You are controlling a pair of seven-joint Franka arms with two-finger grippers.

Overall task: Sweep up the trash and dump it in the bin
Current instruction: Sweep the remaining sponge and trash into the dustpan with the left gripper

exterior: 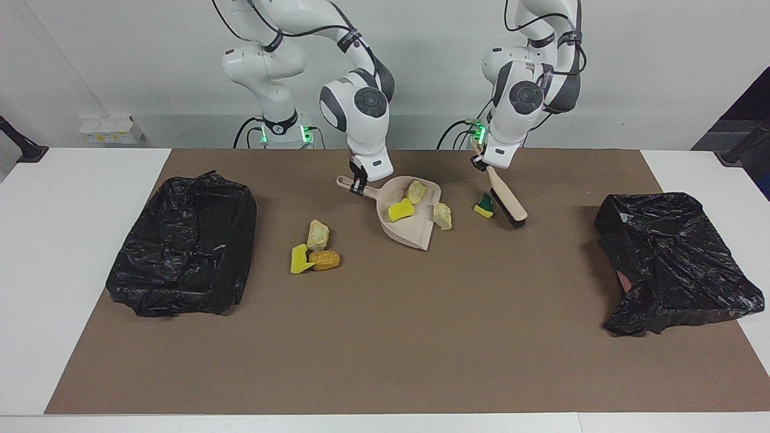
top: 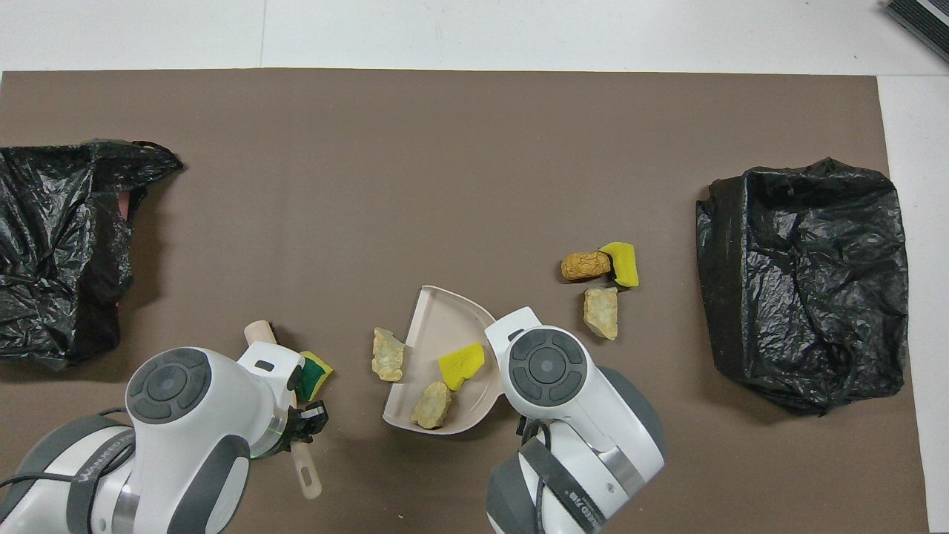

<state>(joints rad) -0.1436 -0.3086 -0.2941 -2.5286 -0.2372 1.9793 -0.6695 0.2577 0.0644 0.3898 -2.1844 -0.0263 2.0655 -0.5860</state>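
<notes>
On brown mat (exterior: 385,337), dustpan (exterior: 404,224) holding two scraps (exterior: 400,210)

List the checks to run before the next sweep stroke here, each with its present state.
1. Left gripper shut on the brush handle: ok.
2. Right gripper shut on the dustpan handle: ok.
3. Brush head beside the green-and-yellow sponge bit, on its left-arm side, ready to push: ok.
4. Dustpan mouth clear: not ok, a pale chunk sits at its edge.
5. All trash collected: not ok, only two pieces lie in the pan; three scraps lie toward the right arm's end.
</notes>
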